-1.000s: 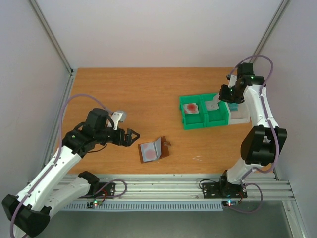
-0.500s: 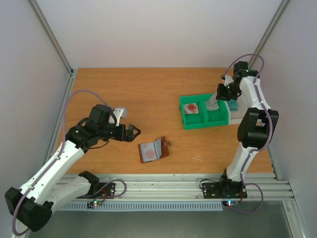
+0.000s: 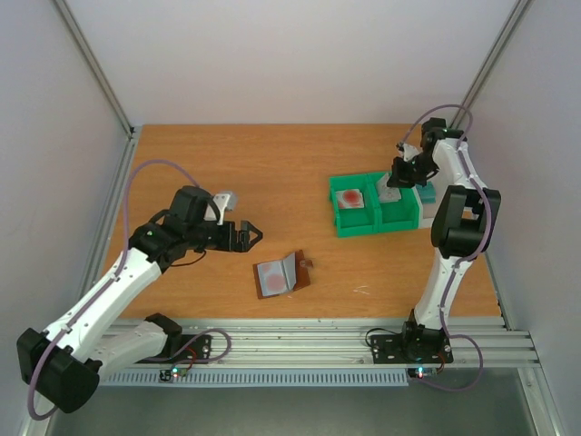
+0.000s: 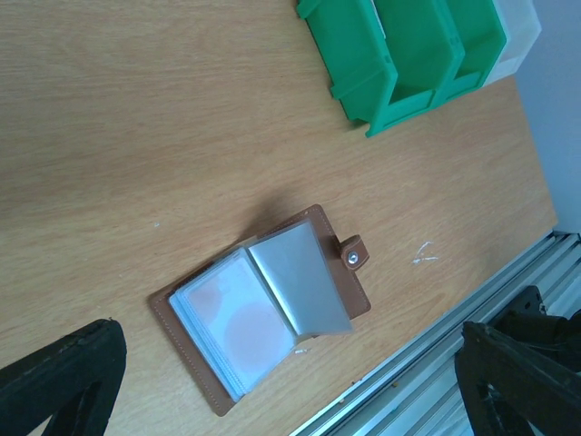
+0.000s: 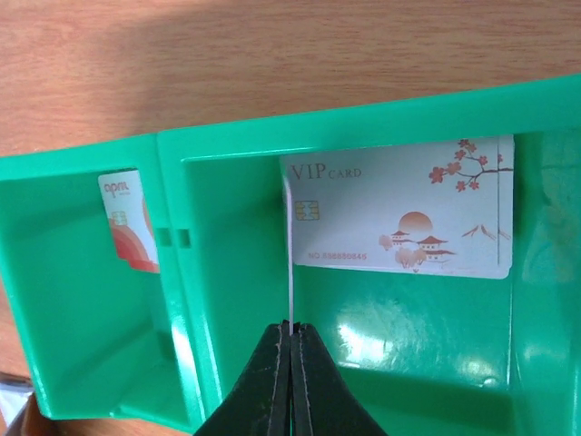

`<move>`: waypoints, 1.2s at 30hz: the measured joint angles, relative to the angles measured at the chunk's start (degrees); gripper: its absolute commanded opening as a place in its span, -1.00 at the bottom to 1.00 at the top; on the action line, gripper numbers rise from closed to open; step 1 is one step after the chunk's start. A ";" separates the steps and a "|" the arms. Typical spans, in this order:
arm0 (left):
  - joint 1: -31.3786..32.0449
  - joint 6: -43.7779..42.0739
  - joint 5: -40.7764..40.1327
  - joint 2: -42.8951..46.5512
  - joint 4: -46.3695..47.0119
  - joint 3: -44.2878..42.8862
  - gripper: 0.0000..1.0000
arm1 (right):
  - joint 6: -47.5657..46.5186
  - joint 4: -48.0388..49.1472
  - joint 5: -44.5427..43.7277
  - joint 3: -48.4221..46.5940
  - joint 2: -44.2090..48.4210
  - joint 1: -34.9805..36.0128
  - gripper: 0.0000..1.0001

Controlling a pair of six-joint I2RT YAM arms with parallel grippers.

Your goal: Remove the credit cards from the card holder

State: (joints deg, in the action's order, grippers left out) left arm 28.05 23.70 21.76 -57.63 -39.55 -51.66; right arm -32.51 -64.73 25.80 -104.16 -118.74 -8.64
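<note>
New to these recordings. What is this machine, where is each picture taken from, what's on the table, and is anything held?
These are two robot arms bolted at the near edge of a wooden table, each ending in a two-finger gripper. One picture looks down on both from above; the other two come from a camera on each wrist. On the table lie an open brown card holder, a pinkish card showing in its pocket, and green bins. The left gripper is open and empty, short of the holder. The right gripper is shut on a thin card, seen edge-on, over a bin compartment holding a VIP card; another card sits in the next compartment.
</note>
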 measured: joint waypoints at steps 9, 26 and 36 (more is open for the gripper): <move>0.00 1.60 1.44 -1.11 1.22 0.00 0.94 | -0.59 3.19 -1.36 0.07 -2.64 -0.20 -0.83; 0.00 1.57 1.79 -3.10 1.18 -1.18 0.84 | 1.97 6.60 -8.02 0.07 -2.64 -0.35 -0.66; 0.00 1.66 1.77 -3.13 0.31 -0.87 0.84 | 8.72 8.90 -7.52 1.44 -1.14 -0.35 -0.60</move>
State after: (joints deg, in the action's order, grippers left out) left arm 28.05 25.36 23.53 -60.75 -39.24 -52.53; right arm -23.79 -55.83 18.28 -102.72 -119.87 -8.99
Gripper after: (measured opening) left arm 0.917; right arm 0.182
